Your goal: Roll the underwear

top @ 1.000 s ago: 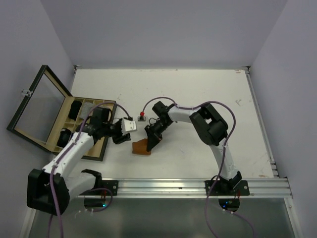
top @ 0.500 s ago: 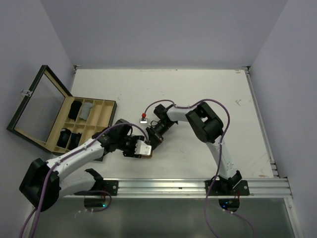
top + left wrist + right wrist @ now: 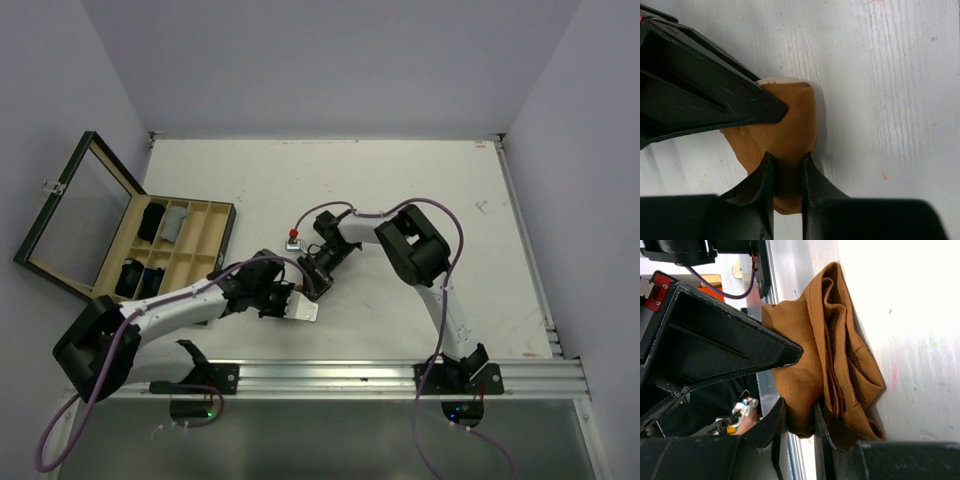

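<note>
Wooden compartment box (image 3: 207, 228) (glass lid (image 3: 78, 218) open) at table's (image 3: 400, 190) left edge

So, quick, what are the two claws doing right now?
The left gripper is closed on a fold of the orange-brown underwear.
The right gripper is closed on the same garment.

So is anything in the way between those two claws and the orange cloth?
Nothing visible is. The left gripper and the right gripper each pinch a fold of the orange-brown underwear, which lies on the white table between them.
</note>
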`<state>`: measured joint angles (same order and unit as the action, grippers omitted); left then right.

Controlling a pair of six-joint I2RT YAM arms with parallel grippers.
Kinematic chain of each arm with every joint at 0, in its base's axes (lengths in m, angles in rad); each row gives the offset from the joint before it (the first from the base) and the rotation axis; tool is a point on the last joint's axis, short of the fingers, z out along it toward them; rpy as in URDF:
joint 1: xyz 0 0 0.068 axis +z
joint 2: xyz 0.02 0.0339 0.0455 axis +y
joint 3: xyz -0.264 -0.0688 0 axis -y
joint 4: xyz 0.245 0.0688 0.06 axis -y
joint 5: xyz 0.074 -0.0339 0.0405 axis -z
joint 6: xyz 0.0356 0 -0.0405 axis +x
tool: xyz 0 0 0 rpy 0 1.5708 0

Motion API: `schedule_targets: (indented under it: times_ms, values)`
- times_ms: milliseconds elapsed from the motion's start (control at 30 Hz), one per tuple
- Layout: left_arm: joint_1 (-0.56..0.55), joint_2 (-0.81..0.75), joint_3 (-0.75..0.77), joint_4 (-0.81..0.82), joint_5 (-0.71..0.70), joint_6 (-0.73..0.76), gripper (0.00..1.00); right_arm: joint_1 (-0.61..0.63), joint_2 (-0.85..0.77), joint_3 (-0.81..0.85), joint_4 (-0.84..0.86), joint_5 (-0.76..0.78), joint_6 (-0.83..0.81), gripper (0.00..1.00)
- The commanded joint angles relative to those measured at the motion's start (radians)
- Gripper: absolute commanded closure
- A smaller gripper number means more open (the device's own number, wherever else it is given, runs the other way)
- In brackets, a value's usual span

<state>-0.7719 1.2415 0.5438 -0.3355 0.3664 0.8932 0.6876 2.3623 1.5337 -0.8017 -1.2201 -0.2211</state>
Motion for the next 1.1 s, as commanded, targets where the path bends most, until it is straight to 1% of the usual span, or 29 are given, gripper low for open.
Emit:
schedule_targets:
  times_ms: [0,33,67,100,133,200,233,267,300,333,400,467,500,567,600,633,667,700,767,800,933,967,1033,1067]
  values:
    - [-0.017,0.085,0.002,-0.039,0.006,-0.019,0.93,0.003,0.048,-0.038,0.068,0.341,-0.041,1.0]
    - [-0.017,0.099,0.008,-0.068,0.005,-0.02,0.97,-0.002,0.037,-0.044,0.079,0.35,-0.037,0.86]
    - [-0.017,0.117,0.018,-0.085,0.005,-0.026,1.0,-0.006,0.025,-0.047,0.087,0.367,-0.031,0.78]
    - [-0.015,0.165,0.036,-0.103,0.009,-0.031,1.0,-0.02,0.012,-0.043,0.091,0.373,-0.029,0.73]
    - [-0.012,0.188,0.044,-0.14,0.028,-0.036,1.0,-0.028,-0.012,-0.04,0.096,0.381,-0.024,0.61]
    - [-0.006,0.245,0.05,-0.154,0.051,-0.053,1.0,-0.062,-0.041,-0.035,0.11,0.386,-0.005,0.51]
    - [-0.004,0.268,0.067,-0.178,0.057,-0.06,1.0,-0.074,-0.055,-0.018,0.108,0.39,-0.001,0.37]
    - [0.0,0.291,0.076,-0.191,0.078,-0.062,1.0,-0.083,-0.086,-0.011,0.108,0.393,0.003,0.33]
    - [0.006,0.343,0.105,-0.207,0.088,-0.06,1.0,-0.106,-0.101,-0.003,0.107,0.398,0.006,0.27]
    - [0.023,0.37,0.12,-0.236,0.095,-0.062,1.0,-0.115,-0.121,0.011,0.107,0.402,0.006,0.23]
    - [0.054,0.455,0.16,-0.279,0.135,-0.047,1.0,-0.15,-0.179,0.019,0.107,0.418,0.003,0.23]
    - [0.12,0.508,0.231,-0.341,0.176,-0.03,1.0,-0.18,-0.24,0.017,0.113,0.427,0.005,0.23]
    - [0.14,0.565,0.284,-0.365,0.187,-0.02,1.0,-0.207,-0.259,-0.006,0.127,0.432,-0.003,0.23]
    - [0.198,0.625,0.343,-0.433,0.209,0.003,1.0,-0.227,-0.302,-0.046,0.154,0.481,-0.018,0.23]
    - [0.21,0.677,0.393,-0.447,0.216,0.007,1.0,-0.24,-0.329,-0.082,0.159,0.514,-0.07,0.23]
    - [0.232,0.702,0.419,-0.482,0.221,0.013,1.0,-0.24,-0.342,-0.096,0.156,0.597,-0.101,0.24]
    - [0.238,0.748,0.445,-0.494,0.223,0.01,1.0,-0.244,-0.353,-0.112,0.153,0.616,-0.16,0.25]
    - [0.243,0.771,0.494,-0.508,0.227,0.013,1.0,-0.249,-0.388,-0.15,0.151,0.622,-0.187,0.29]
    - [0.256,0.831,0.542,-0.546,0.243,0.007,1.0,-0.261,-0.441,-0.2,0.17,0.587,-0.227,0.31]
    - [0.261,0.848,0.576,-0.556,0.249,0.009,1.0,-0.263,-0.513,-0.252,0.197,0.57,-0.239,0.32]
    - [0.293,0.933,0.643,-0.583,0.224,0.018,1.0,-0.255,-0.656,-0.331,0.251,0.476,-0.273,0.36]
    - [0.298,0.966,0.66,-0.588,0.221,0.016,1.0,-0.235,-0.675,-0.34,0.262,0.47,-0.274,0.36]
    - [0.304,0.993,0.702,-0.593,0.207,0.013,1.0,-0.2,-0.728,-0.368,0.292,0.494,-0.291,0.34]
    - [0.306,1.013,0.726,-0.593,0.204,0.012,1.0,-0.15,-0.742,-0.389,0.32,0.545,-0.316,0.32]
